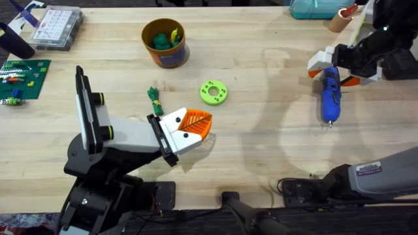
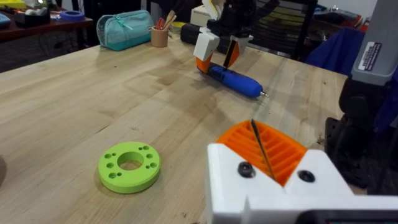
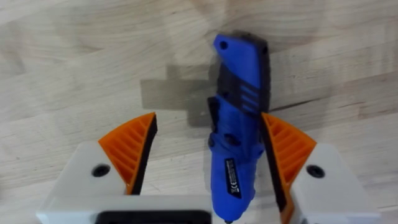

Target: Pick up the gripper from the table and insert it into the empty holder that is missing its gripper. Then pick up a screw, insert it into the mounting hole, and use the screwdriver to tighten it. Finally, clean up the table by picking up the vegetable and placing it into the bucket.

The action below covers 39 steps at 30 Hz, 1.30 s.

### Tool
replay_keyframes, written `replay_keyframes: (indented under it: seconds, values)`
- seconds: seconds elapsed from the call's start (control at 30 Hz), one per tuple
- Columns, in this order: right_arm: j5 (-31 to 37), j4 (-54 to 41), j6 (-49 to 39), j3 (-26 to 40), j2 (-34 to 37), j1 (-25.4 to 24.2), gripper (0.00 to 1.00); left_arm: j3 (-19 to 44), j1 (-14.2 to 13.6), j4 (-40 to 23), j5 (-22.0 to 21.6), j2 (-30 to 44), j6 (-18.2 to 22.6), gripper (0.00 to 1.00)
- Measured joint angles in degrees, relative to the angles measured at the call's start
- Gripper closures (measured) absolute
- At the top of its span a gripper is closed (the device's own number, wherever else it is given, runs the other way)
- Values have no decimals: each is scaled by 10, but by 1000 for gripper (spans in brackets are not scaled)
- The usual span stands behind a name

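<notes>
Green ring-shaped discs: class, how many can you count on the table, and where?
1. The green disc lies flat mid-table, between the bucket and the screwdriver. Others could be hidden inside the bucket.

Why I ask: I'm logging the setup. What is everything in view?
Round yellow-orange bucket: one, far left-centre, toys inside.
Slim green toy vegetable: one, by the left hand.
Bright green ring-shaped disc: one, centre.
Blue cylindrical electric screwdriver: one, lying right.
Black left arm with white cylindrical wrist: one, near left.
Clear plastic parts box: one, far left corner.
Green brick baseplate: one, left edge.
Teal pouch: one, far right.
Tan cup: one, beside the pouch.
Left hand: white, orange pads, shut, above the table.
Right hand: white, orange pads, open astride the screwdriver.
</notes>
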Motion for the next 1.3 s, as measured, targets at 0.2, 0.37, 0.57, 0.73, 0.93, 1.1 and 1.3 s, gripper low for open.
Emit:
replay_keyframes:
  seconds: [0.2, 0.37, 0.57, 0.73, 0.93, 1.1, 1.3]
  values:
    - [-1, -6, -14, 0, 4, -2, 12, 0, 0, 0, 0, 0, -1, 982]
    - [-2, -8, -57, 0, 3, -2, 12, 0, 0, 0, 0, 0, -2, 983]
    - [-2, -17, -141, 0, 3, -2, 12, 0, 0, 0, 0, 0, -2, 982]
    - [-2, -23, -188, 0, 4, -2, 12, 0, 0, -1, 0, 0, -2, 983]
    - [7, -40, -204, 0, 4, -2, 12, 0, 0, -1, 0, 0, -2, 981]
    - [16, -74, -217, 24, 4, -2, 12, 0, 0, -1, 0, 0, -2, 983]
    - [17, -75, -237, 45, 3, -5, 12, 0, 0, -1, 0, 0, -2, 981]
